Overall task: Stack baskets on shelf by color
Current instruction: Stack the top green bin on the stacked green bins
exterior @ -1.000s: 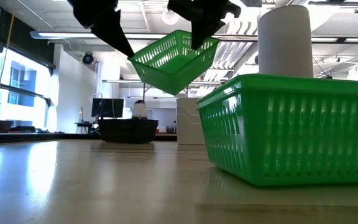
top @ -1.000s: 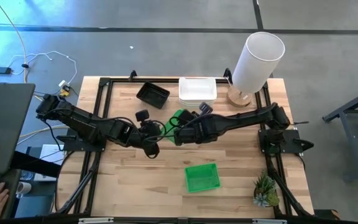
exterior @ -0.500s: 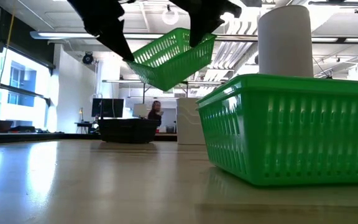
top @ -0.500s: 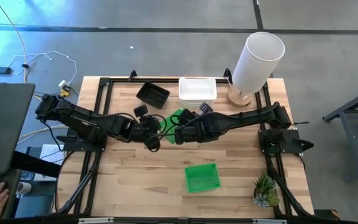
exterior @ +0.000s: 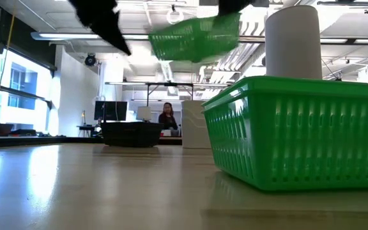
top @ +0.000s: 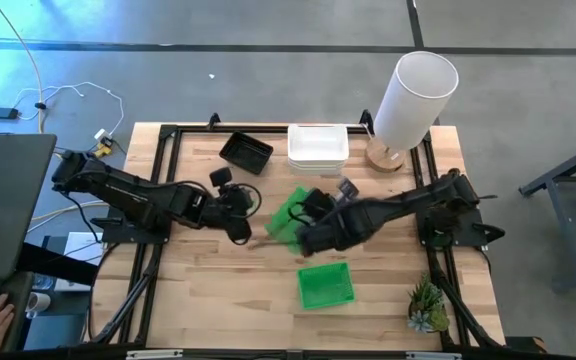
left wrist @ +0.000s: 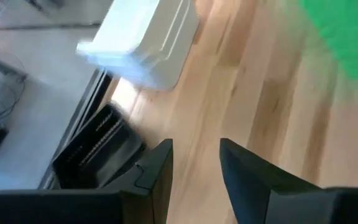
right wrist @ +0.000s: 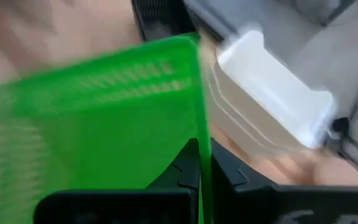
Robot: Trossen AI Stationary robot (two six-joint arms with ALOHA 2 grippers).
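The table (top: 218,290) carries a tall white cylinder (top: 413,98) at its far right corner. White baskets (top: 318,146) sit stacked beyond both jaws, a black basket (top: 246,152) beside them. One green basket (top: 325,284) rests near the right gripper (top: 308,228), whose jaws pinch the rim of a raised green basket (top: 290,212). The left gripper (top: 245,230) hangs empty beside it, jaws slightly apart.
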